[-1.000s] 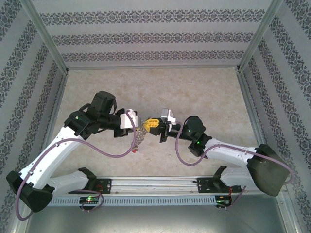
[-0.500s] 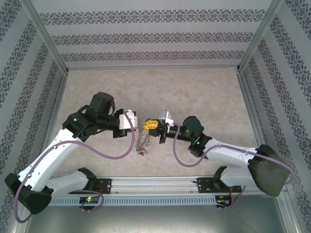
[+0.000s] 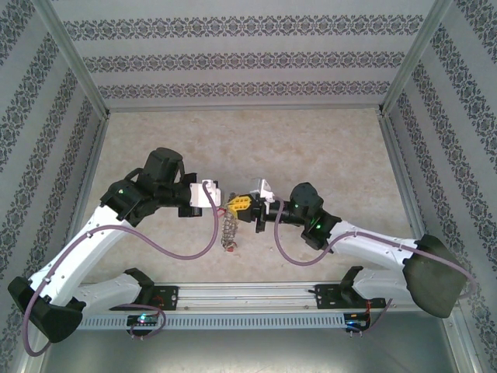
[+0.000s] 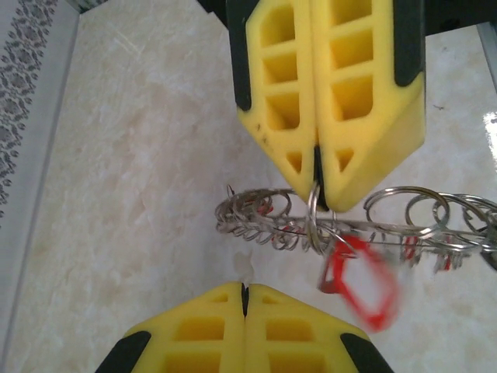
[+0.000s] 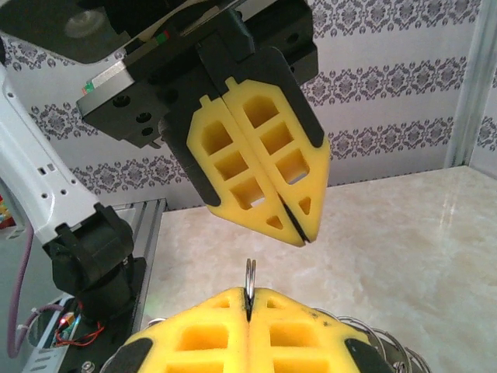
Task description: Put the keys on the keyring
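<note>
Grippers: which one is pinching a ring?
The right gripper: a thin metal ring sticks out between its closed fingertips. The left gripper is shut, holding nothing visible.

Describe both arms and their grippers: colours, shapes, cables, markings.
The left arm and right arm are white shells with bulky black joint housings. A mauve cable loops along each, and a small green light glows on a joint. The left gripper and right gripper each have two yellow wedge-shaped fingers with square cut-out pockets and black backs.
</note>
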You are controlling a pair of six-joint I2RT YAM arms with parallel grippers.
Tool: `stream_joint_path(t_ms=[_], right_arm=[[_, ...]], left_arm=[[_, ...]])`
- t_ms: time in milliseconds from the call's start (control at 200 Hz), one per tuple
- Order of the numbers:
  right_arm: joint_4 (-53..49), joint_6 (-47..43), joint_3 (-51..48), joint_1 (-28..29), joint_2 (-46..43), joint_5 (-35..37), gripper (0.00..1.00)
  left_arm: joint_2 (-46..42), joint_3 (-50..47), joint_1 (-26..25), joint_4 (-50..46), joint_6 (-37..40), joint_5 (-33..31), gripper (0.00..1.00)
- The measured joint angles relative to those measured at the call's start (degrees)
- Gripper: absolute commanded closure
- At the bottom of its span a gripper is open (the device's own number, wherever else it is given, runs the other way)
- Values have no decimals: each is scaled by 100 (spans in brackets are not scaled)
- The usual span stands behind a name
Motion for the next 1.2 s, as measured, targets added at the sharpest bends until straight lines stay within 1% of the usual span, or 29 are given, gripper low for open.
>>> stream_joint_path(t_ms=[175, 260, 325, 385, 465, 500, 689, 799, 904, 1019, 1199], right_arm=[[-70, 61, 85, 0, 109, -55, 100], [-87, 61, 87, 0, 109, -57, 100], [-87, 59, 87, -2, 105, -81, 100], [-111, 52, 87, -7, 74, -151, 100], [-153, 26, 85, -81, -44, -341, 100], [-173, 17, 85, -133, -122, -448, 100], [-181, 17, 87, -494, -492, -1016, 100], [-234, 11, 114, -601, -590, -1303, 100], [-299, -24, 157, -608, -597, -1473, 100], [-348, -72, 160, -608, -597, -1576, 100], [-363, -92, 160, -608, -597, -1598, 100]], left_arm=[[-13, -243, 0, 321, 155, 74, 100], [-13, -251, 2, 358, 127, 87, 84], [-24, -254, 4, 363, 22, 94, 82], [-70, -291, 28, 385, -127, 173, 71], [-297, -527, 101, 514, -372, 400, 60], [-433, -667, 144, 573, -483, 507, 58], [-1010, -1270, 319, 844, -1115, 1045, 54], [-1099, -1694, 317, 1508, -1742, 1443, 53], [-1088, -2098, 319, 2212, -2341, 1622, 49], [-1067, -2441, 319, 3008, -2979, 1829, 47], [-1104, -2662, 317, 3696, -3425, 2118, 45]])
